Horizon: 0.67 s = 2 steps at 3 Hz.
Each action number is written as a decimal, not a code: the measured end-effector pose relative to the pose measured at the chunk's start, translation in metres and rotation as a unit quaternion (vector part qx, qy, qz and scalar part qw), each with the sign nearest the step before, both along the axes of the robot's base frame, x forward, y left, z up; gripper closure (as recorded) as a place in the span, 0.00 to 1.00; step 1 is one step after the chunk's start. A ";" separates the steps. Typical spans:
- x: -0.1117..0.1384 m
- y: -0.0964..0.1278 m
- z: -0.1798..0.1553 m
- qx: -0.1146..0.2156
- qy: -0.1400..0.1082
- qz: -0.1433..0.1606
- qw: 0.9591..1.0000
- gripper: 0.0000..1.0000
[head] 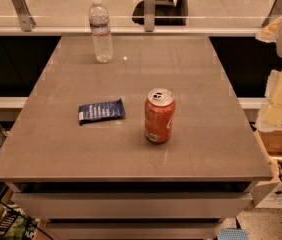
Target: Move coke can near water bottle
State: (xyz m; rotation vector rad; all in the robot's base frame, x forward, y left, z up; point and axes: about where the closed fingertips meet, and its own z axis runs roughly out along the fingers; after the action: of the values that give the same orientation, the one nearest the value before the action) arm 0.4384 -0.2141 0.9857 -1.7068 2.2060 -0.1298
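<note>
The can (pixel 159 115) stands upright near the middle of the surface (pixel 206 149), a little towards the front. A flat blue packet (pixel 101 111) lies near it on the left, not touching. The bottle (pixel 101 30) stands upright at the far edge, well apart from the can. The hand (pixel 280 96) hangs beyond the surface's right side, away from all three; it is open.

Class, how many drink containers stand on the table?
2: the coke can at the centre of the table, the water bottle back left. The end effector is beyond the right edge.
</note>
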 end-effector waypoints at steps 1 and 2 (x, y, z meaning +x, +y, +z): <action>0.000 0.000 0.000 0.000 0.000 0.000 1.000 0.00; -0.002 -0.005 0.006 0.026 -0.006 -0.009 1.000 0.00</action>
State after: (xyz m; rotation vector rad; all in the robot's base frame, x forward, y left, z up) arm 0.4367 -0.2187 0.9917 -1.6536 2.1970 -0.0873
